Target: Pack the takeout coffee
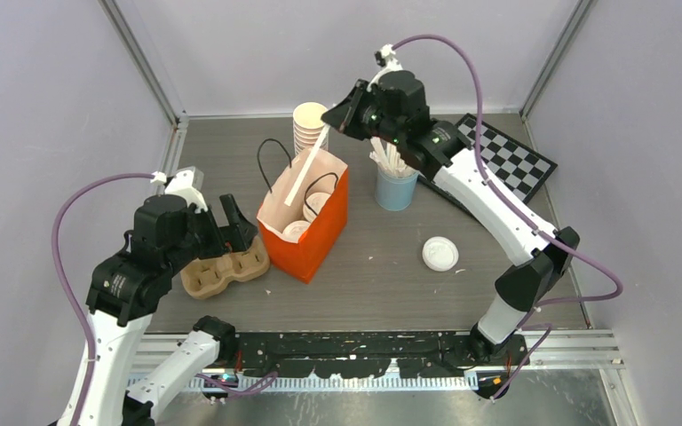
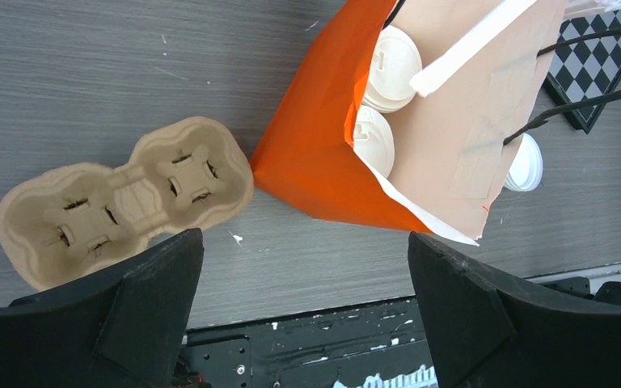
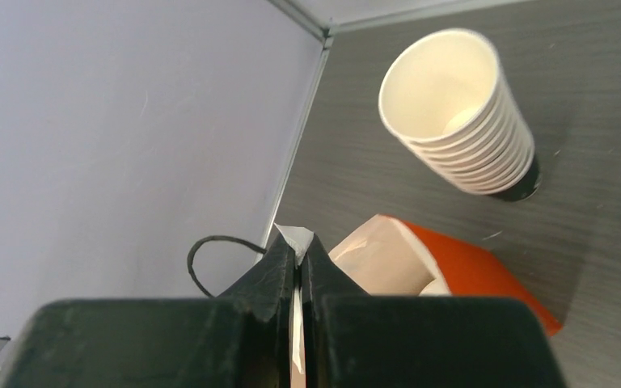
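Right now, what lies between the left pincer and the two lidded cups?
The side wall of the orange bag alone: both lidded cups stand inside the bag, and the open left pincer hangs outside it. The left wrist view shows this.

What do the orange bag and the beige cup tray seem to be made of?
The orange bag: likely paper, matte orange outside, plain brown inside, with sharp folds. The cup tray: probably moulded pulp, rough matte beige, with soft pressed edges.

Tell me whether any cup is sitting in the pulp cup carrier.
No, the left wrist view shows both wells of the pulp cup carrier bare, with nothing standing in them.
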Motion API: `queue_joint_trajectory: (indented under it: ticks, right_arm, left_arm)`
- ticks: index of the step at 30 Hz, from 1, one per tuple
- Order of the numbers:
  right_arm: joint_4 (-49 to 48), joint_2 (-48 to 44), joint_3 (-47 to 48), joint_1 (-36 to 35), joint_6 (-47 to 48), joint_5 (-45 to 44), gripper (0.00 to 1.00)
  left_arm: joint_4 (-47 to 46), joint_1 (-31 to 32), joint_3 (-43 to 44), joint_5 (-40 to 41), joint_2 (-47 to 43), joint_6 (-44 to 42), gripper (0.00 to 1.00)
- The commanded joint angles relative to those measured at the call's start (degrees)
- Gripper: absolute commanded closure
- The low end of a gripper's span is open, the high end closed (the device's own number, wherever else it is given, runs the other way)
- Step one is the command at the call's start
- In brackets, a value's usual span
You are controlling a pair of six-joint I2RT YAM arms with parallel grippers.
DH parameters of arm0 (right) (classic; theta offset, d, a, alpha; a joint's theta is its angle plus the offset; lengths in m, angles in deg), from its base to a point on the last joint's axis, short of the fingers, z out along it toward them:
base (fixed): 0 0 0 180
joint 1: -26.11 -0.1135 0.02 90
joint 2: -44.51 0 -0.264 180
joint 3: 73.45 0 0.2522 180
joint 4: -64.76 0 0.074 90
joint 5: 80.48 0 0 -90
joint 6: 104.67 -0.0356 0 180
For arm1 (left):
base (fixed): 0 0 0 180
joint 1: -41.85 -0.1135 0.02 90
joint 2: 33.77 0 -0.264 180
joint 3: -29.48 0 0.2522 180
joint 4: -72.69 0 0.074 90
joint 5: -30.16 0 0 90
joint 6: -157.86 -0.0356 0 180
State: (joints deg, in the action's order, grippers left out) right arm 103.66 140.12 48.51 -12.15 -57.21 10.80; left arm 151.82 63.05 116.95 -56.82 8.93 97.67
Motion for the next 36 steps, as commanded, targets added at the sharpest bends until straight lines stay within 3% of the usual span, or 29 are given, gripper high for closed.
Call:
queue_joint_trajectory:
  ticks: [1, 8, 13, 17, 22, 30, 36]
  right_arm:
    - [-4.58, 0.93, -1.61, -2.6, -4.39, 0.48, 0.93]
    - [-1.34, 3.87, -3.11, -4.02, -6.42, 1.79, 0.86]
    - [0.55, 4.25, -1.64, -4.32, -4.73, 0.24, 0.68]
    - [7.13, 5.61, 6.38, -2.95, 0.08, 0.21, 0.52]
    - [17.06, 2.93, 10.96, -1.91, 11.78, -6.14, 0.46]
    - [21.59, -7.58, 0.13, -1.53, 30.31, -21.63, 0.36]
    - [18.95, -11.58, -9.04, 0.13, 40.27, -23.92, 0.35]
  left_arm:
    - [-1.54, -0.18, 0.9, 1.87, 0.45, 0.08, 0.0]
    - [-0.57, -0.18, 0.58, 2.53, -0.28, 0.15, 0.0]
    - [-0.67, -0.18, -0.06, 2.84, -1.35, 1.06, 0.0]
    - [-0.81, -0.18, 0.24, 2.78, -1.4, 0.98, 0.0]
    - [-0.56, -0.18, 1.0, 2.69, -1.38, 0.79, 0.0]
    - [-0.85, -0.18, 0.95, 1.72, -0.97, 0.17, 0.0]
    - [-1.64, -0.18, -0.49, -0.81, -0.18, -0.17, 0.0]
